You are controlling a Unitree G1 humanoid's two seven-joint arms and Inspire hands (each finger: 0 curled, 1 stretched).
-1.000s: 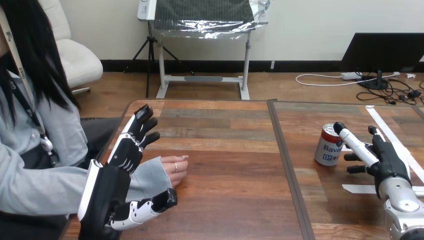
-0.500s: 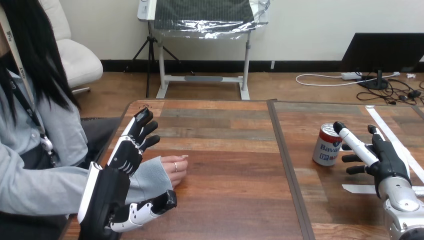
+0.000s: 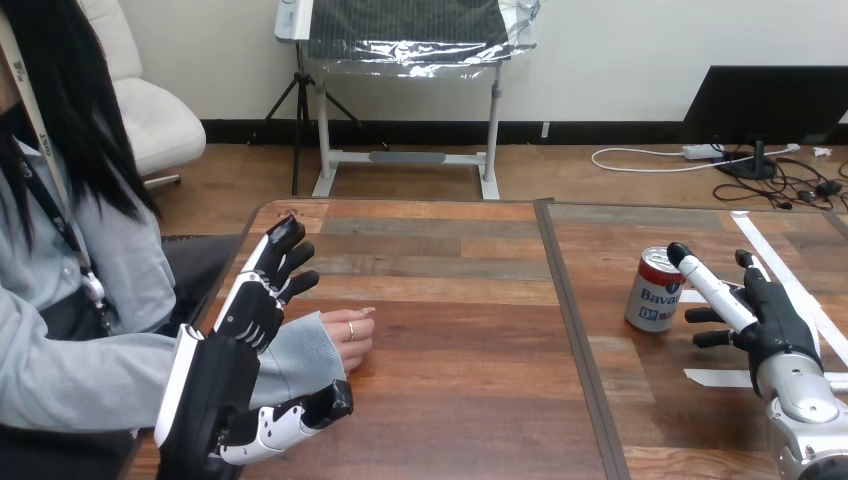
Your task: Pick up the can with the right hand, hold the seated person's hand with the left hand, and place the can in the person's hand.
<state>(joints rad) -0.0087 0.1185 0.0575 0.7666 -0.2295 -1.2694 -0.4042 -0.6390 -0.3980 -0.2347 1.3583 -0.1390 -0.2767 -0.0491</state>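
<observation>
Right hand (image 3: 765, 315), fingers straight and spread, just beside can (image 3: 655, 292), contact unclear; left hand (image 3: 250, 310) likewise unclenched, person's hand (image 3: 350, 336) between its fingers and thumb, wrist hidden.

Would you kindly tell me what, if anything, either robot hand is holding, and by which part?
Nothing is held. The right robot hand stands open beside the can; the left robot hand is open over the person's wrist, not closed round it.

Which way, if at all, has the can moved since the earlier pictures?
Yes, barely: the can has edged left, toward the dark middle seam, with the right hand beside it.
</observation>
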